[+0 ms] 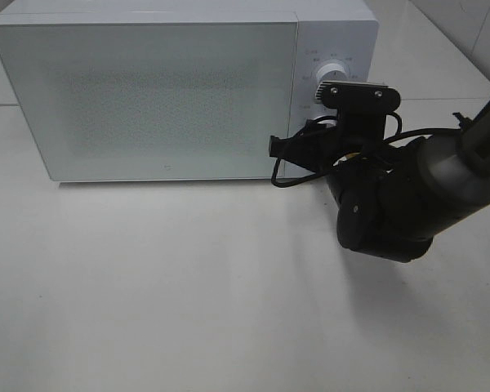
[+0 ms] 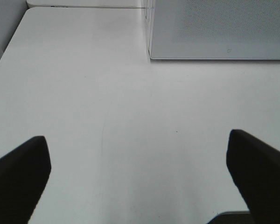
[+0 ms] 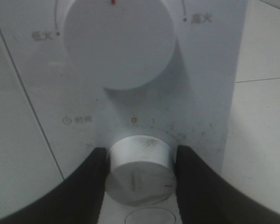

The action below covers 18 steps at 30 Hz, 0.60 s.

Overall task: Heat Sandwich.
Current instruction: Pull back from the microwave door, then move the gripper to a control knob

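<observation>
Right gripper clamped on the lower knob of the microwave, door shut. Sandwich not visible, probably inside. Twist squarely about the knob's axis, with even squeeze so the pads don't slip. Left gripper spread wide over the table, near left.

High view overlooks the microwave; left wrist shows its corner; right wrist, close, its lower dial

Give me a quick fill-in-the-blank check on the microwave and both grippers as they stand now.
The microwave door is ___.
The right gripper grips the timer ___.
The left gripper, above the table, holds ___.
Missing words: closed; knob; nothing.
</observation>
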{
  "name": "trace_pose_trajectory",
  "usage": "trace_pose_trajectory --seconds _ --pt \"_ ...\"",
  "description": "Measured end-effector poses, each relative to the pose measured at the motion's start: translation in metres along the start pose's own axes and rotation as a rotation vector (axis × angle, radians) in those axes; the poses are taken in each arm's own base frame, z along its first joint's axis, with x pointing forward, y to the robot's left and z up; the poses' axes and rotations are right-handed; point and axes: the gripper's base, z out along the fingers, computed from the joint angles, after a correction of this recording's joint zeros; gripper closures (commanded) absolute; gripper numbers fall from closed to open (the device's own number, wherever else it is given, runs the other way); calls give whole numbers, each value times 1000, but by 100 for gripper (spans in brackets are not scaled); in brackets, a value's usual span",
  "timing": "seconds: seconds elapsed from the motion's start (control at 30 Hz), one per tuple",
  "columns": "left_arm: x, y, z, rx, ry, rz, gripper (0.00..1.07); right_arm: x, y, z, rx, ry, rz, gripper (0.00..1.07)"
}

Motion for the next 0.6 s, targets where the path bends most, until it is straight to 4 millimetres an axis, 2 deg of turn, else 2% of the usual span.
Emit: trace_pose_trajectory --seconds 0.5,0.6 --pt "0 0 0 0 0 1 9 0 0 0 -4 -12 407 93" --pt "0 0 0 0 0 1 9 1 0 0 -4 -13 548 93"
